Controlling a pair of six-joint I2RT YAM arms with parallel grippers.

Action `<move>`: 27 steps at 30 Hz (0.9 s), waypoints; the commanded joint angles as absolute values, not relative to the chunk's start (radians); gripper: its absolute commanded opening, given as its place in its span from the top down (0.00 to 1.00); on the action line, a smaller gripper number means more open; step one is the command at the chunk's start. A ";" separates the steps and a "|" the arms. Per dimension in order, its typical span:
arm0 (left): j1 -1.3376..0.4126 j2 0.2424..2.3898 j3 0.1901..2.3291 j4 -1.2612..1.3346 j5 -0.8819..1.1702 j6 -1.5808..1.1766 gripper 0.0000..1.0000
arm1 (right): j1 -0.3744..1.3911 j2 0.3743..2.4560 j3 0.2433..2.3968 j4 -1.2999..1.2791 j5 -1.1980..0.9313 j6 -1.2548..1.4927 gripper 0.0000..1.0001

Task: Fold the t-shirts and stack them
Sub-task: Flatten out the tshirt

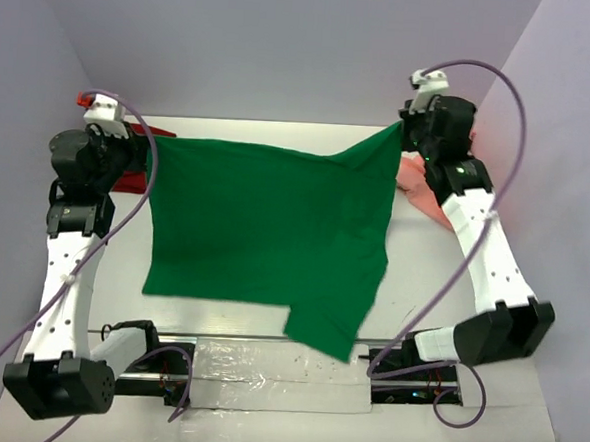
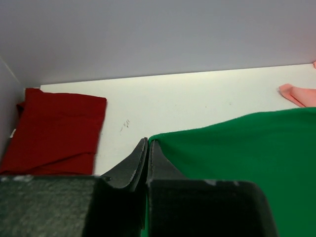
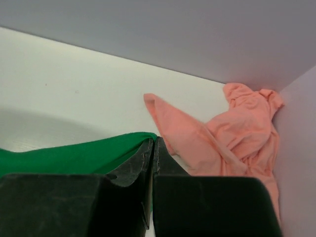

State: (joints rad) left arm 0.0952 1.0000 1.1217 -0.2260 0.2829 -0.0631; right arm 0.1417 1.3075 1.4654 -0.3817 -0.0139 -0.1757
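Observation:
The bright green t-shirt (image 1: 264, 229) hangs spread between both grippers above the table, one sleeve drooping at the near right. My left gripper (image 1: 152, 140) is shut on its far left corner, seen in the left wrist view (image 2: 148, 142). My right gripper (image 1: 401, 127) is shut on its far right corner, seen in the right wrist view (image 3: 153, 140). The dark red t-shirt (image 2: 54, 128) lies folded at the far left, beside the left gripper. The salmon-pink t-shirt (image 3: 232, 138) lies crumpled in the far right corner, mostly hidden behind the right arm in the top view (image 1: 417, 183).
Lilac walls (image 1: 286, 40) close in the table on the back, left and right. The arm bases and a rail (image 1: 266, 365) with cables run along the near edge, under the hanging sleeve.

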 commanded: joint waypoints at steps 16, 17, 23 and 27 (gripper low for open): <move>0.089 1.135 0.917 0.206 0.287 -0.074 0.12 | 0.311 1.615 1.462 -0.052 0.203 -0.244 0.00; 0.089 1.131 0.914 0.206 0.279 -0.071 0.12 | 0.316 1.594 1.441 -0.052 0.207 -0.236 0.00; 0.089 1.077 0.916 0.054 0.281 -0.054 0.12 | 0.377 1.522 1.417 -0.266 0.117 -0.193 0.03; 0.090 1.048 0.894 -0.104 0.256 -0.011 0.17 | 0.417 1.491 1.407 -0.432 0.026 -0.158 0.14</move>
